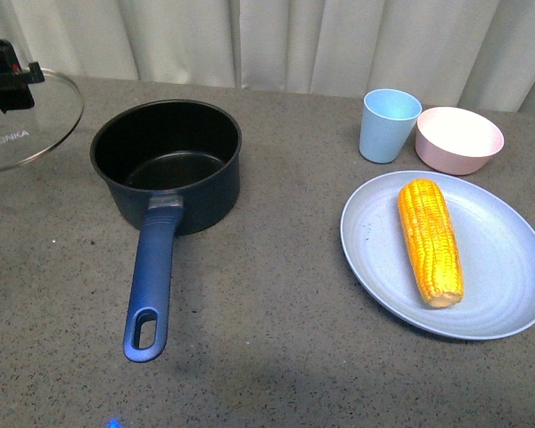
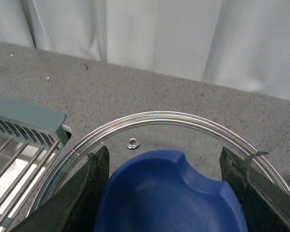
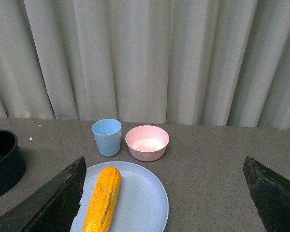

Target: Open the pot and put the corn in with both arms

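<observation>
The navy pot (image 1: 167,162) stands open on the grey table, its long blue handle (image 1: 152,285) pointing toward me. My left gripper (image 1: 4,78) is shut on the pot lid (image 1: 31,120), a clear glass lid held to the left of the pot at the frame's edge. In the left wrist view the lid's blue knob (image 2: 169,193) sits between the fingers (image 2: 94,179) and the glass rim (image 2: 159,116) curves beyond. The corn (image 1: 430,239) lies on a light-blue plate (image 1: 508,285) at the right; it also shows in the right wrist view (image 3: 104,198). My right gripper (image 3: 164,203) is open and empty, above the table near the plate.
A light-blue cup (image 1: 388,125) and a pink bowl (image 1: 459,139) stand behind the plate, before a pale curtain. A teal dish rack (image 2: 19,140) sits beside the lid in the left wrist view. The pot's edge (image 3: 5,162) shows in the right wrist view.
</observation>
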Controlling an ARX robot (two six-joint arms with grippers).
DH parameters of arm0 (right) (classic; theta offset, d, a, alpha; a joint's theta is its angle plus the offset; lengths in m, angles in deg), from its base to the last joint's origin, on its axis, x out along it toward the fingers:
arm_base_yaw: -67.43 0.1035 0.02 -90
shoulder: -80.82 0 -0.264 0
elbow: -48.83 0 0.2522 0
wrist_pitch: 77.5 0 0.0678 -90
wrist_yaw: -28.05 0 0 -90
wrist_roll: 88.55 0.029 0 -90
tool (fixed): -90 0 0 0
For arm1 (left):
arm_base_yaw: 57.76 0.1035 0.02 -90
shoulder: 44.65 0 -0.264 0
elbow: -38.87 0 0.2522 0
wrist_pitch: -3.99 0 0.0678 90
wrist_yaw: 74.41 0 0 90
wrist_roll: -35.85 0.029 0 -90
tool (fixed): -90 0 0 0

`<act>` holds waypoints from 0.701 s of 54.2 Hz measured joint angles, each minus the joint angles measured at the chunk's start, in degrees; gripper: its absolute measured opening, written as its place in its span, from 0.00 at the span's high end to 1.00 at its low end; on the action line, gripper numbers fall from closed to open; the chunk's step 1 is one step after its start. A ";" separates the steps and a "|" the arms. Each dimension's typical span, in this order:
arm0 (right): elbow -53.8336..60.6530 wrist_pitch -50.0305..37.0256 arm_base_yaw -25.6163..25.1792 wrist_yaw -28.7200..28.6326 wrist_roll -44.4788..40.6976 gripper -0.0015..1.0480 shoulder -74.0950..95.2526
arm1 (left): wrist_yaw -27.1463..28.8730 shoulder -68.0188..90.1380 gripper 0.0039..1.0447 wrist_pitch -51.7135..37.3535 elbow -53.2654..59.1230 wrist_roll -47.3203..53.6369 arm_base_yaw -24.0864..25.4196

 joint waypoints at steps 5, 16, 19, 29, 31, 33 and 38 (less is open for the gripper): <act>0.00 0.00 0.00 0.00 0.00 0.09 0.00 | -0.52 3.54 0.41 -0.61 -0.92 0.13 0.96; 0.00 0.00 0.00 0.00 0.00 0.09 0.00 | -0.39 9.97 0.41 -2.38 -2.82 0.00 1.92; 0.00 0.00 0.00 0.00 0.00 0.09 0.00 | -0.26 11.69 0.41 -4.28 -2.91 0.02 1.92; 0.00 0.00 0.00 0.00 0.00 0.09 0.00 | -0.55 14.84 0.41 -8.15 -2.89 -0.33 1.90; 0.00 0.00 0.00 0.00 0.00 0.09 0.02 | -0.57 15.37 0.41 -8.74 -2.89 -0.33 1.88; 0.00 0.00 0.00 0.00 0.00 0.09 0.00 | -0.52 15.91 0.41 -8.94 -2.91 -0.42 1.84; 0.00 0.00 0.00 0.00 0.00 0.09 0.00 | 0.11 17.40 0.41 -8.52 -3.21 0.31 1.79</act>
